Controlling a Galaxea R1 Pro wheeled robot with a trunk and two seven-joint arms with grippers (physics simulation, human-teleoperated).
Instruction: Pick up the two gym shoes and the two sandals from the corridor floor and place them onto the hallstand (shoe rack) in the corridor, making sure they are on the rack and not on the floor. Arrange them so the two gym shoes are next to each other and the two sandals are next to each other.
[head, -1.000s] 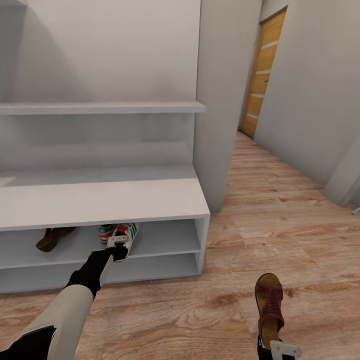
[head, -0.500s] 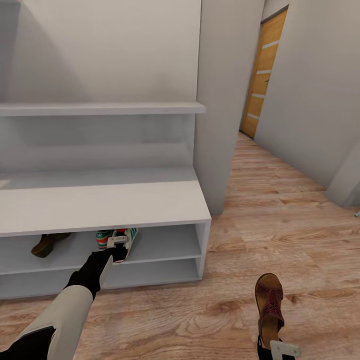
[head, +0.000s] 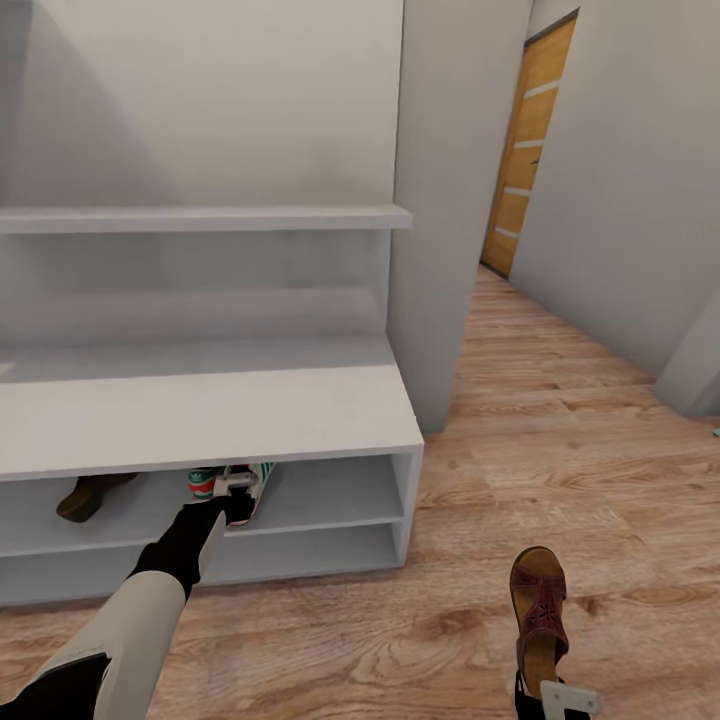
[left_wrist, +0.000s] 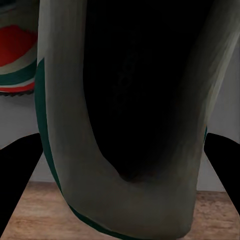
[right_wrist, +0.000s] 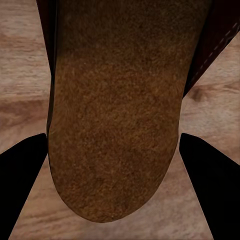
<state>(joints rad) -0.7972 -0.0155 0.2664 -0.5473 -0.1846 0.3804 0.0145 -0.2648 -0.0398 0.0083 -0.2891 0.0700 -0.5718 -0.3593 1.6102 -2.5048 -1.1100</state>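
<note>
Hallstand (head: 300, 420) upper tier holds two gym shoes (head: 235, 482) and one sandal (head: 85, 495).

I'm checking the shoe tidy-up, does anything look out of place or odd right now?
One sandal is off the hallstand, held over the corridor floor by the right gripper, while its mate already lies on the upper tier. The left gripper holds a gym shoe beside the other gym shoe.
</note>
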